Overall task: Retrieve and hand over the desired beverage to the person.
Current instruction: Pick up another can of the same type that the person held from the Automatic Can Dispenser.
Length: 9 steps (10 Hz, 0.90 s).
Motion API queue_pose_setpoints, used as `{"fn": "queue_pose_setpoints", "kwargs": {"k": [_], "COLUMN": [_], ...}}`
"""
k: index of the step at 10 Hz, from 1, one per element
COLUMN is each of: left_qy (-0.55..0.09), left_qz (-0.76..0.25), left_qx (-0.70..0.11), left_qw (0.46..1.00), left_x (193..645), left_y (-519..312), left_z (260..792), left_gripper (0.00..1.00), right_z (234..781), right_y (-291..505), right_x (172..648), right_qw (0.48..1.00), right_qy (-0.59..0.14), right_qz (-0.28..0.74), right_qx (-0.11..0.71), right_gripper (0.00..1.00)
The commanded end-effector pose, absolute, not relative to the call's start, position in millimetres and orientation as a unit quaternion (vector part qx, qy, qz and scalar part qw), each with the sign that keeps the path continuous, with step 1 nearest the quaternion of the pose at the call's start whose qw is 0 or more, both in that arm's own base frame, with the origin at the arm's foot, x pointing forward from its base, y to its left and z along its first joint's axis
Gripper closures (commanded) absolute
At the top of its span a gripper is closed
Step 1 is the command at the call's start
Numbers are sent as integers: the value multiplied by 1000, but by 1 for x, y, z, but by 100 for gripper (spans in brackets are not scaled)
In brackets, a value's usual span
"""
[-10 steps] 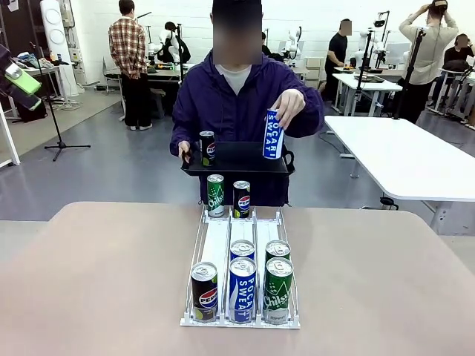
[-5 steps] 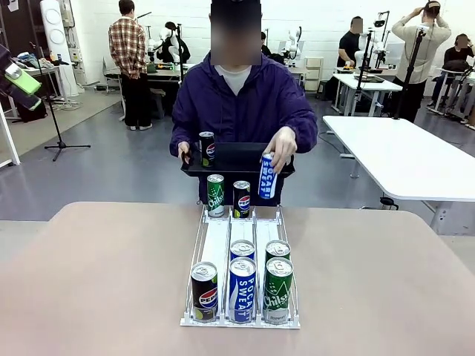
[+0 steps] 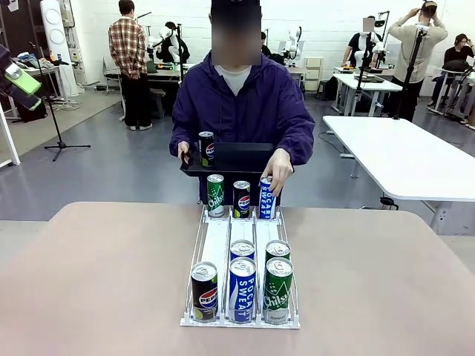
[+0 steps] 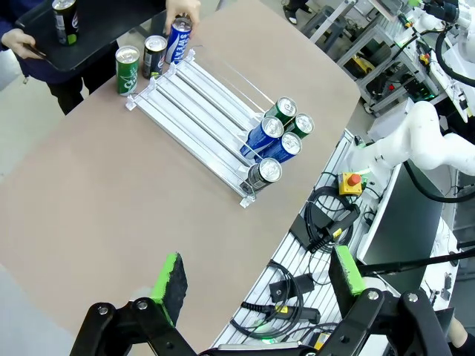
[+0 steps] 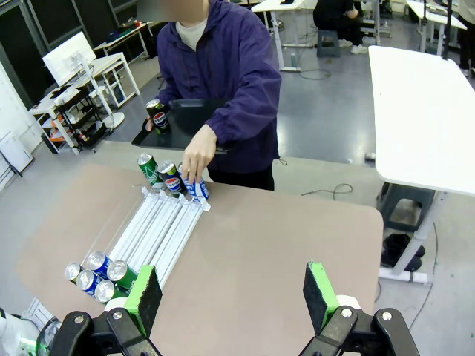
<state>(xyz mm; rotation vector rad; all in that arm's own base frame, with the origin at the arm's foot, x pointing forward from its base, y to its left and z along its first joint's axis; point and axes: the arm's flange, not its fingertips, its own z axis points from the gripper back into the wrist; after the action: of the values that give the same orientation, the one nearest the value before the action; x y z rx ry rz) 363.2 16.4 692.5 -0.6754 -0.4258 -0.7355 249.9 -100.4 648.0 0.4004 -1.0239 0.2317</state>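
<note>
Person (image 3: 237, 104): dark purple hooded jacket, white collar, standing at the far edge of the table (image 3: 89, 282). One hand (image 3: 278, 165) rests on top of a blue Pocari Sweat can (image 3: 267, 199), which stands upright at the far end of the right lane of the white rack (image 3: 217, 248). The other hand holds a black tray (image 3: 241, 157) at waist height, with one Pepsi can (image 3: 207, 148) upright on it.

Far end of the rack, beside the blue can: a green can (image 3: 215, 196) and a dark Pepsi can (image 3: 241, 199), all three in a row. Near end: five cans (image 3: 242, 289) grouped across the three lanes.

Left gripper (image 4: 258, 280): jaws spread wide, green pads well apart, nothing between them, high above the table's near side.

Right gripper (image 5: 232, 295): jaws likewise wide apart, holding nothing, above the table and well apart from the rack.
</note>
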Motion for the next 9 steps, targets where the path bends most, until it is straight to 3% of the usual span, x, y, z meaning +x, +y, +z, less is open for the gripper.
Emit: {"fn": "queue_pose_setpoints", "kwargs": {"k": [1,9], "left_qy": [-204,-204], "left_qz": [-352,-352], "left_qx": [-329,-329], "left_qw": [852,852], "left_x": [363,363], "left_y": [16,16], "left_z": [694,694], "left_gripper": [0,0], "right_z": [647,647], "right_y": [-99,-99], "right_x": [252,252], "right_qw": [844,844], "right_qy": [-485,-485], "right_qz": [114,114], "right_qx": [198,198], "right_gripper": [0,0]}}
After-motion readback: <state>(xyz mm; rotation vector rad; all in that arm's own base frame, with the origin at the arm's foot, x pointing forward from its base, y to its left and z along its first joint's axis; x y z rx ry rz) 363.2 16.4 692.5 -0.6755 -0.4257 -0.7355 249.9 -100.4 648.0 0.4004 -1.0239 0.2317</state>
